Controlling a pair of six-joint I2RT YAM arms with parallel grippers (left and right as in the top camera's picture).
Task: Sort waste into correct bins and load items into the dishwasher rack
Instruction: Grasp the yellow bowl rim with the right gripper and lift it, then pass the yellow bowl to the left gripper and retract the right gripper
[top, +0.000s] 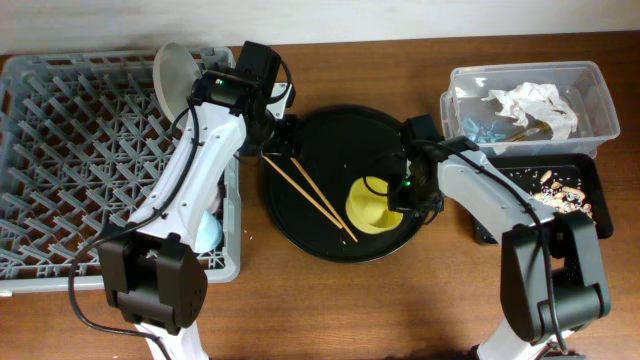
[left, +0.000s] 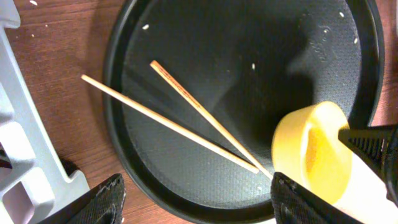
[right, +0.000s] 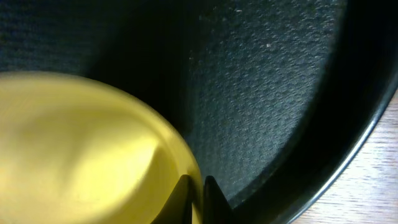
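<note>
Yellow stands out at the centre: a yellow round bowl (top: 372, 205) stands upright on the right part of a large round black tray (top: 330, 135), which sits on the brown wooden tabletop (top: 400, 300). The right claw (right: 198, 186) is clamped on the bowl's rim, its two dark fingers pressed together with the thin yellow edge between them. In the left wrist view one black finger of that claw lies against the bowl's mouth.

The left claw (left: 196, 196) hangs over the tray's left edge with its fingers wide apart and nothing between them. Just beyond it, two thin wooden chopsticks (left: 186, 118) lie on the tray. They run side by side and draw close near the bowl, and the end of one pokes out over the tray's rim.

A large square grey plastic rack (top: 80, 160) fills the left side. A pale grey-green round plate (top: 172, 70) stands on edge at its back right corner.

At the far right, a clear rectangular plastic box (top: 600, 90) holds crumpled white paper napkins (top: 535, 100). Touching its front side, a shallow rectangular black tray (top: 585, 165) carries beige-brown food scraps (top: 555, 190).
</note>
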